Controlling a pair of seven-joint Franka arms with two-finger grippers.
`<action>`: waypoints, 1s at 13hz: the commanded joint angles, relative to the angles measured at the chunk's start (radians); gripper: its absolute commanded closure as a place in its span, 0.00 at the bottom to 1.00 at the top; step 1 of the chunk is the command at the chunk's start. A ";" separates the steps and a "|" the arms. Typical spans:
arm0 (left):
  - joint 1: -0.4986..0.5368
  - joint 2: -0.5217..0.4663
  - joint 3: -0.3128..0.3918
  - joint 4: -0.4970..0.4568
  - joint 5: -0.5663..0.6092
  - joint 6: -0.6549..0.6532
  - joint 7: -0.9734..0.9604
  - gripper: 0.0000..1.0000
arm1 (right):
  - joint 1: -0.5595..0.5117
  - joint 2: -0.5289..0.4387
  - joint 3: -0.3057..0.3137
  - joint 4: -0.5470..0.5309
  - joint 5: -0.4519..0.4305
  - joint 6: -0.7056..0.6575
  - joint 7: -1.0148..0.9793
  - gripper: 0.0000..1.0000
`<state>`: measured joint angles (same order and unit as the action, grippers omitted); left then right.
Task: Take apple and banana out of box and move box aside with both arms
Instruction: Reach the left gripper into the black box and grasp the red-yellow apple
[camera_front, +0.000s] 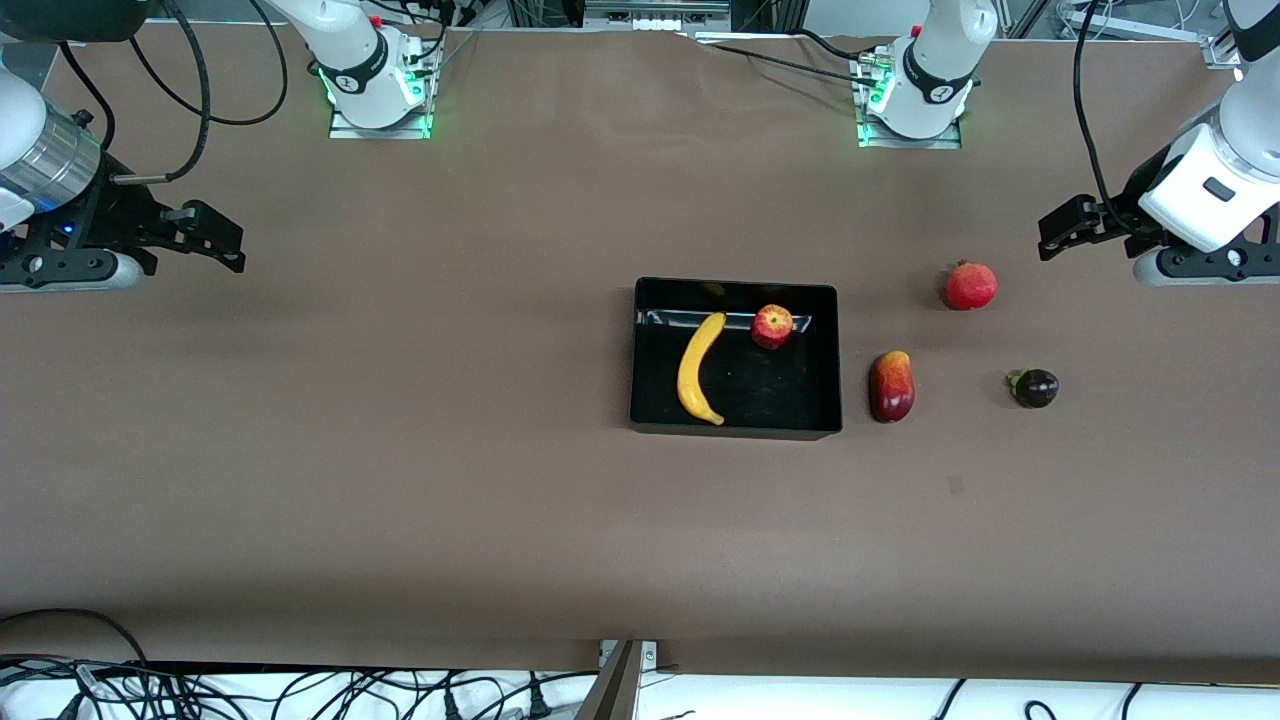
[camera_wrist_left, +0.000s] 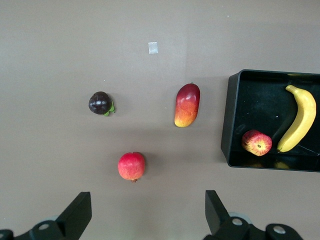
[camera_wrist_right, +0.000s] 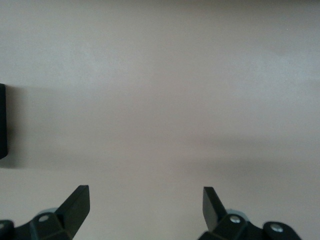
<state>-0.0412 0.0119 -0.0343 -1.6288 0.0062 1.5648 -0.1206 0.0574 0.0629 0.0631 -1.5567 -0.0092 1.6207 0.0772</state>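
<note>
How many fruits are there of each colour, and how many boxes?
Yellow fruit: 1, the banana
Red fruit: 3, the apple, the mango, the pomegranate
Dark purple fruit: 1, the mangosteen
Black tray: 1
Total: 6

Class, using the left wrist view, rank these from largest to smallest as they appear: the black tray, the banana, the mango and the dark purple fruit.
1. black tray, though cut off at the picture's edge
2. banana
3. mango
4. dark purple fruit
</note>
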 joint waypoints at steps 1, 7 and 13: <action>-0.008 0.017 -0.001 0.040 0.026 -0.032 0.003 0.00 | 0.002 0.000 0.001 0.009 -0.015 -0.001 0.006 0.00; -0.009 0.066 -0.041 0.044 0.012 -0.156 -0.027 0.00 | 0.002 0.000 0.001 0.009 -0.015 -0.001 0.006 0.00; -0.031 0.193 -0.073 0.129 -0.055 -0.155 -0.016 0.00 | 0.002 0.000 0.001 0.009 -0.014 -0.001 0.007 0.00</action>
<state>-0.0569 0.1294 -0.1008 -1.5630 -0.0261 1.4113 -0.1359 0.0574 0.0629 0.0631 -1.5567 -0.0092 1.6207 0.0772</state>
